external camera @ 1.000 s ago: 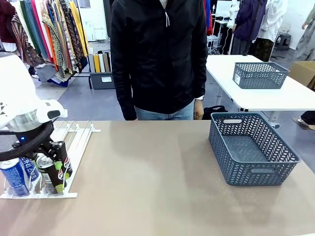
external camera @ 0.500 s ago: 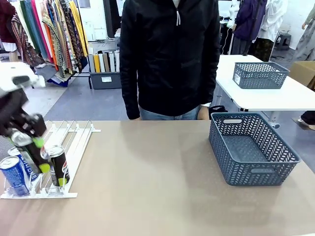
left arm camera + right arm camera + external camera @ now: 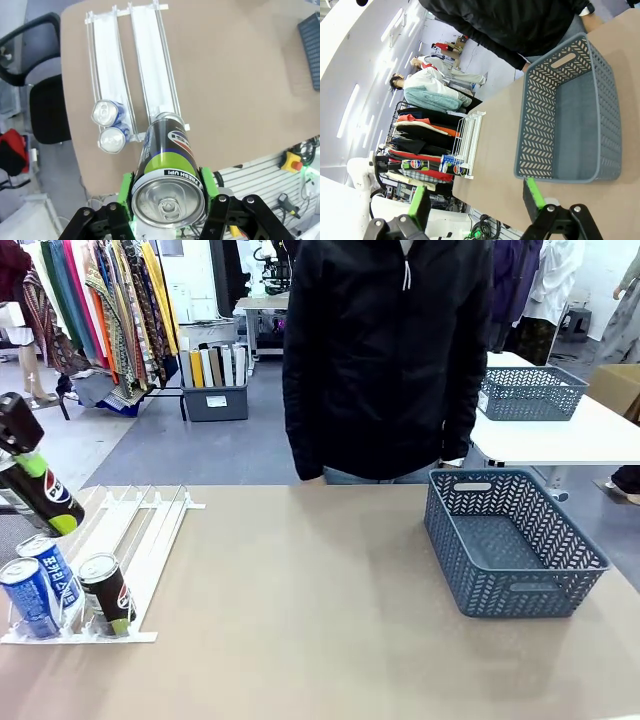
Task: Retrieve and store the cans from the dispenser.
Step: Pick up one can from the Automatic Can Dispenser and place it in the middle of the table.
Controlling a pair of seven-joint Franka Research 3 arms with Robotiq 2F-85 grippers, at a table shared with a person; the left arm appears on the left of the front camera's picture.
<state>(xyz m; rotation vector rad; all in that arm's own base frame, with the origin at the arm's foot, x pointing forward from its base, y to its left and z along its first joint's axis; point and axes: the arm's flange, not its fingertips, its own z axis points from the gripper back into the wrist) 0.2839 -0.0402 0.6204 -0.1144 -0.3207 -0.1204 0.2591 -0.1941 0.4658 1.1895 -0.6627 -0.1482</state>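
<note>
The left pincer (image 3: 38, 488) is clamped on a dark can (image 3: 167, 150), which is tilted and hangs above the dispenser (image 3: 140, 530) at the desk's left edge. To carry it well, I judge the arm should stay high and level the can. It can then cross the bare desk to the grey-blue basket (image 3: 500, 590) near the right edge and lower inside its walls before letting go. The right pincer (image 3: 475, 197) stands wide and empty on the near side of the basket. Two blue cans (image 3: 30, 598) and a second dark can (image 3: 105, 592) wait at the dispenser's front stops. A person stands at the far edge, close behind the basket.
</note>
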